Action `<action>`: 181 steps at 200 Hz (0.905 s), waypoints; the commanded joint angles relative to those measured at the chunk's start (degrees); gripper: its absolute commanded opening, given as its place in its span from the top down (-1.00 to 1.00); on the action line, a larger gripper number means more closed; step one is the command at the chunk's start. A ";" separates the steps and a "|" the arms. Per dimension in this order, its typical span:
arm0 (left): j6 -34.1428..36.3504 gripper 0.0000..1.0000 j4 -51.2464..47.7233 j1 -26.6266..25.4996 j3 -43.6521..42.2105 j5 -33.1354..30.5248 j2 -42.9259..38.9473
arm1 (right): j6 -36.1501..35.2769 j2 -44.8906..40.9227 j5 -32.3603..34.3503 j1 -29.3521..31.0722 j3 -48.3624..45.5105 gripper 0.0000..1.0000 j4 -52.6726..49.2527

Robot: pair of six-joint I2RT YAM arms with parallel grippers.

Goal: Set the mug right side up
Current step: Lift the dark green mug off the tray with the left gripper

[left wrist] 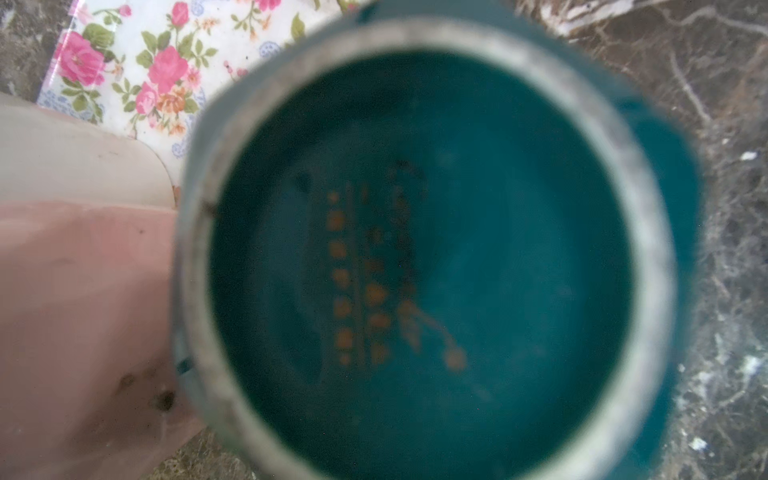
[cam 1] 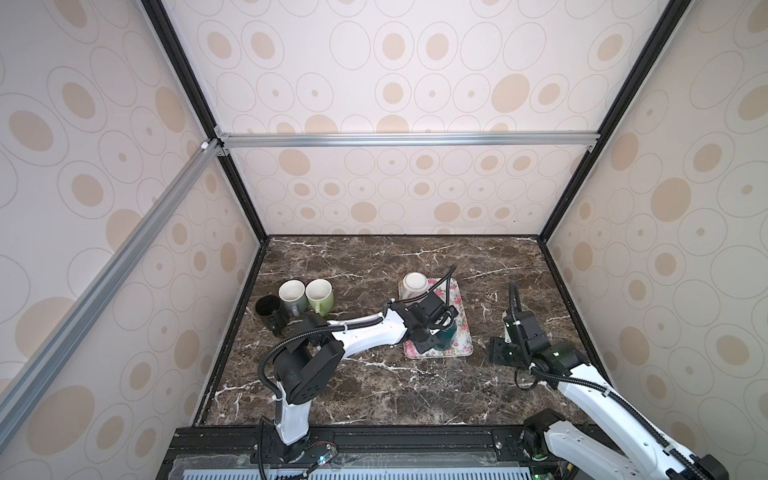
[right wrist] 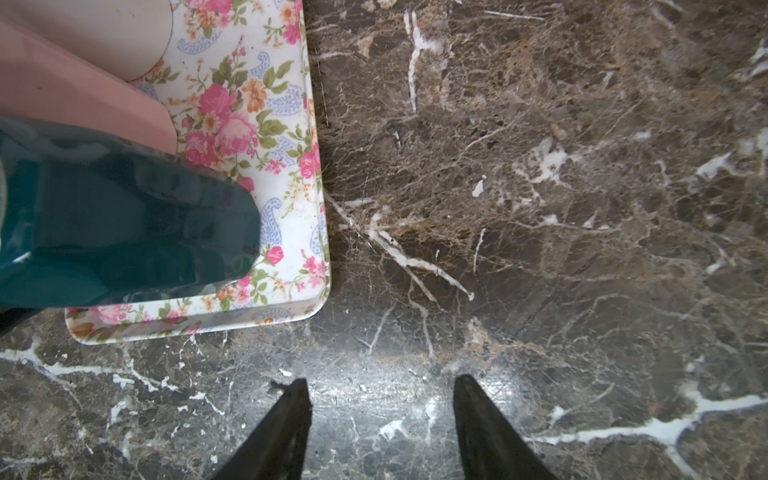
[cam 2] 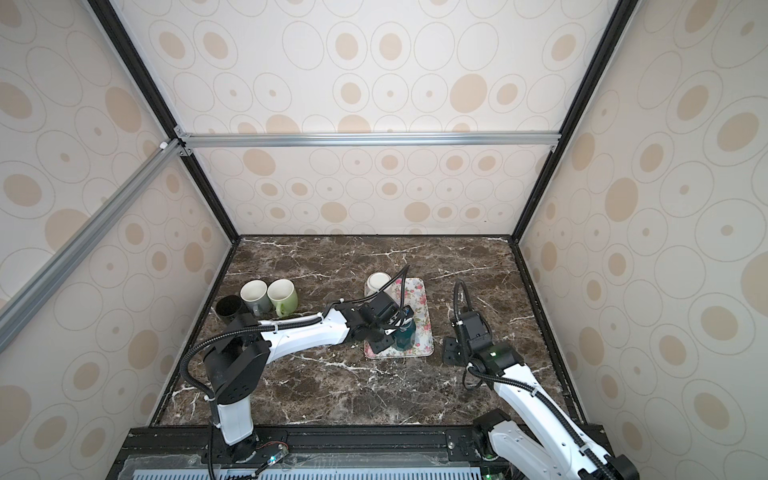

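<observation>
A teal mug stands upside down near the front of the floral tray. In the left wrist view its base, with an unglazed ring and a brown stamp, fills the picture from very close. My left gripper reaches down over this mug from the left and is shut on it; its fingertips are hidden. The right wrist view shows the mug's glossy side. My right gripper hangs open over bare marble, to the right of the tray, holding nothing.
A pink mug and a cream mug stand upside down on the tray beyond the teal mug. A black mug, a grey mug and a green mug stand upright at the far left. Patterned walls enclose the marble table.
</observation>
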 commanded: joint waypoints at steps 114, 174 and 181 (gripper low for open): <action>-16.46 1.00 12.34 -0.63 -6.07 1.87 -4.90 | 2.57 -2.50 -2.87 -0.20 -1.78 -0.17 0.46; -20.25 1.00 15.82 -0.59 -7.71 3.54 -6.04 | 3.30 -3.37 -4.72 -0.20 -2.68 -0.17 1.21; -20.69 1.00 16.44 -0.61 -7.91 3.91 -6.31 | 3.42 -3.46 -4.90 -0.23 -2.73 -0.17 1.25</action>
